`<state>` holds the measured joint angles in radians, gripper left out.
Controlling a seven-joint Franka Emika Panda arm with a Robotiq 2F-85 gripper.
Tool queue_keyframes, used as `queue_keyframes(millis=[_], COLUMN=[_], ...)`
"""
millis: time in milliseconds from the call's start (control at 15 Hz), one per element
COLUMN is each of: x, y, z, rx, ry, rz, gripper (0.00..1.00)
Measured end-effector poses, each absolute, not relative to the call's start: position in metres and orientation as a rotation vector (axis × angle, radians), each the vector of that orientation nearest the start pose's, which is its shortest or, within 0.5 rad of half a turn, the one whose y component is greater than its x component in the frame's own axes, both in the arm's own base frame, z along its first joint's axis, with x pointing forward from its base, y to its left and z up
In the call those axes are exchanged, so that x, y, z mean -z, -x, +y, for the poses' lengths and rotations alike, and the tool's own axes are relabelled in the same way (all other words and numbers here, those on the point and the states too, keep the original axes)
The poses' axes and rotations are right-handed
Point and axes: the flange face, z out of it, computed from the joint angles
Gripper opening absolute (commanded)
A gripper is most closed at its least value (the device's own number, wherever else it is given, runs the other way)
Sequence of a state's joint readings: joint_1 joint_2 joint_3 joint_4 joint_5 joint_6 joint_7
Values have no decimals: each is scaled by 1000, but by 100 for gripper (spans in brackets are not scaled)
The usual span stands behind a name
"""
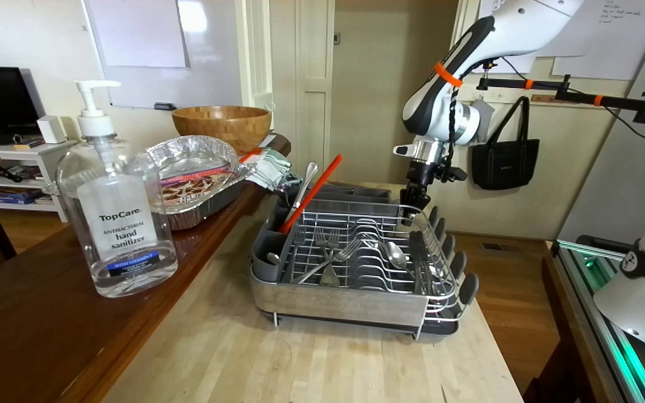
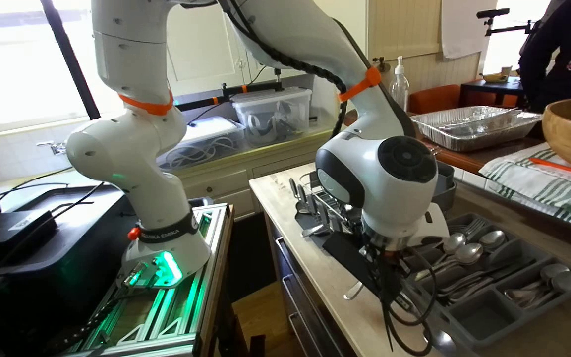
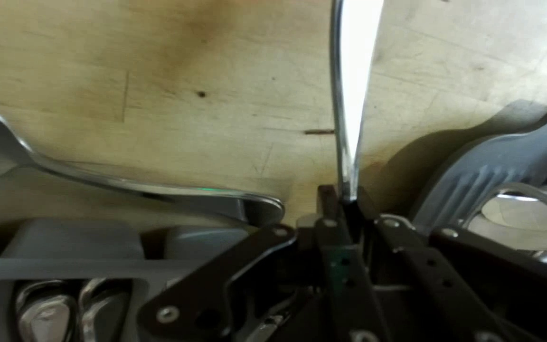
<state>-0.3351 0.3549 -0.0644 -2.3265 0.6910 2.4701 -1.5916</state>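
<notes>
Silver utensil (image 3: 356, 71) spans the wrist view's upper centre, its tapering shaft pinched between the closed fingers of the gripper (image 3: 348, 194). Under it spreads a pale, scratched wooden countertop (image 3: 235, 71). In an exterior view, a black bag (image 1: 506, 162) hangs right of centre against a cream wall (image 1: 468, 215); a bottle (image 1: 118, 215) at left reads "TopCare antibacterial hand sanitizer". "EMIKA" shows on a black collar (image 2: 166, 233), lower left, in an exterior view.

Hand sanitizer bottle (image 1: 126, 224), wooden bowl (image 1: 224, 129), hanging black bag (image 1: 505, 163)
</notes>
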Motion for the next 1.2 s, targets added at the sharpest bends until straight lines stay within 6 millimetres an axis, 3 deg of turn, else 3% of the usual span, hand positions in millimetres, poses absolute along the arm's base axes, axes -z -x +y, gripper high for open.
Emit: queue_keyframes(millis=[267, 467, 533, 667, 733, 800, 1067, 1200], x=[-210, -239, -248, -263, -266, -266, -262, -264], y=[-458, -477, -485, -499, -502, -504, -506, -517], z=[-200, -192, -188, -185, -186, -187, -190, -198], rx=[248, 233, 218, 181, 175, 172, 181, 218], ry=[2612, 2573, 2552, 2499, 2491, 2492, 2504, 2548], rz=[-793, -706, -672, -639, -633, -630, -587, -521], gripper=[2, 2, 10, 10, 10, 2, 2, 2])
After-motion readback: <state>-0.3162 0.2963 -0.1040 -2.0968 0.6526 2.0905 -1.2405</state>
